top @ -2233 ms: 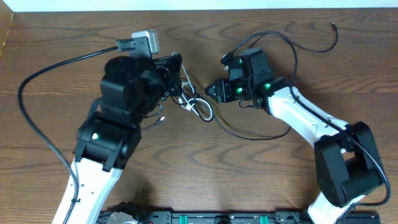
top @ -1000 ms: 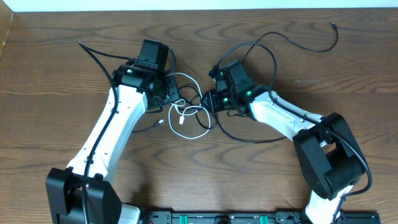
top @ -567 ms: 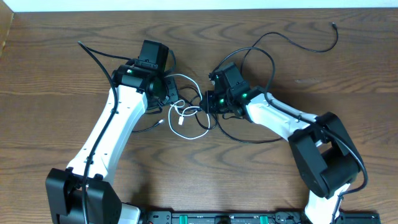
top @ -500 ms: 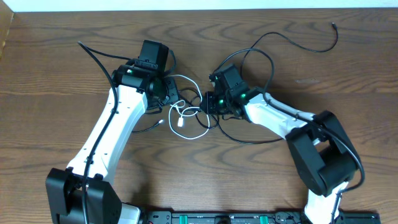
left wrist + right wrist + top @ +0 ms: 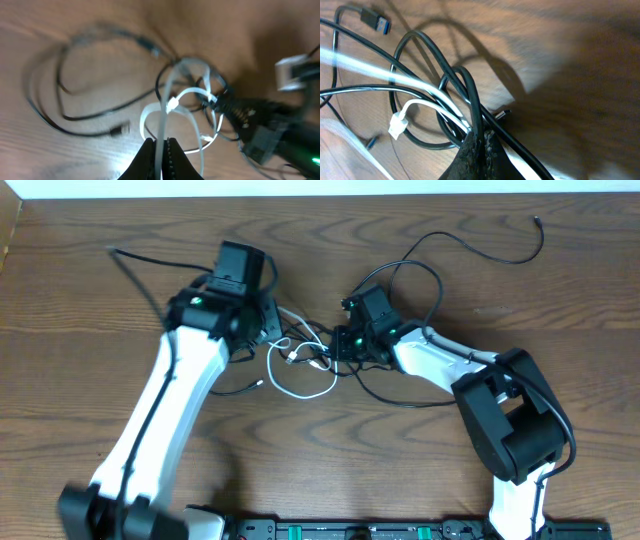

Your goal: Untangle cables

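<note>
White cord (image 5: pixel 162 117) pinched by left end effector (image 5: pixel 160 146); right end effector (image 5: pixel 479 141) has now clamped black cord (image 5: pixel 472 95).

Overhead top-down; wrists close; cables (image 5: pixel 303 357) shared

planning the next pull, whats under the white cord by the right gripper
Loops of black cord cross beneath the white cord, with bare table below. Where both run into the shut right gripper, its fingers hide which lies on top.
</note>
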Robot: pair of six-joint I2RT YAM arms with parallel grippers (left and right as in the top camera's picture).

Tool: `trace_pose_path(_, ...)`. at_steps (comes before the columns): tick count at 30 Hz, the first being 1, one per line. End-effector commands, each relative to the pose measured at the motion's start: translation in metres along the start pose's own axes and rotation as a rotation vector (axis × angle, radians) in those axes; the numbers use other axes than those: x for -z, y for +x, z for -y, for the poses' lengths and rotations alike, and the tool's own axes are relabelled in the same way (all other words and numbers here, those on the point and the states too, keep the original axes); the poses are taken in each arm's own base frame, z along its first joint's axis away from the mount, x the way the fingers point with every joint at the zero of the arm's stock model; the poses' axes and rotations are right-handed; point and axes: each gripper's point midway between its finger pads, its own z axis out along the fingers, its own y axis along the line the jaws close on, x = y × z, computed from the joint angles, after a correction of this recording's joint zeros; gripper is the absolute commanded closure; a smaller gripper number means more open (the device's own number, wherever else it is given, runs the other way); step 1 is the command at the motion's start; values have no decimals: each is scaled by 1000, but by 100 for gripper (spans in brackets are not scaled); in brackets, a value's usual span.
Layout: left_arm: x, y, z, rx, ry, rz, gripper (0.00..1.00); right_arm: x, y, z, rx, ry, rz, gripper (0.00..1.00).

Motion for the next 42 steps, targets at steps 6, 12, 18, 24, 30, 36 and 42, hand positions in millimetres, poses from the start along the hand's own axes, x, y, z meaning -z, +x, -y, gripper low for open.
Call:
trace_pose_path(6, 218, -68, -23, 90, 67, 750, 93, 6, -18, 50, -5, 155, 50, 99)
trace_pose_path(12, 316, -54, -36, 154, 203, 1041, 93, 7, -19, 51, -4, 162, 54, 99)
trace_pose_path(18, 326, -41, -42, 162, 215, 1052, 93, 7, -19, 52, -5, 168, 58, 99)
trace_pose_path(24, 283, -39, -40, 130, 144, 901, 93, 8, -22, 53, -5, 169, 65, 99)
trace_pose_path(30, 236, -29, -30, 100, 134, 703, 93, 30, -37, 24, 79, 19, 64, 99)
trace_pose_path(36, 179, -13, -4, 4, 177, 441, 93, 64, -55, 14, 122, -77, 95, 98)
trace_pose_path(42, 142, -5, 14, -22, 213, 281, 93, 72, -54, 23, 134, -106, 70, 82)
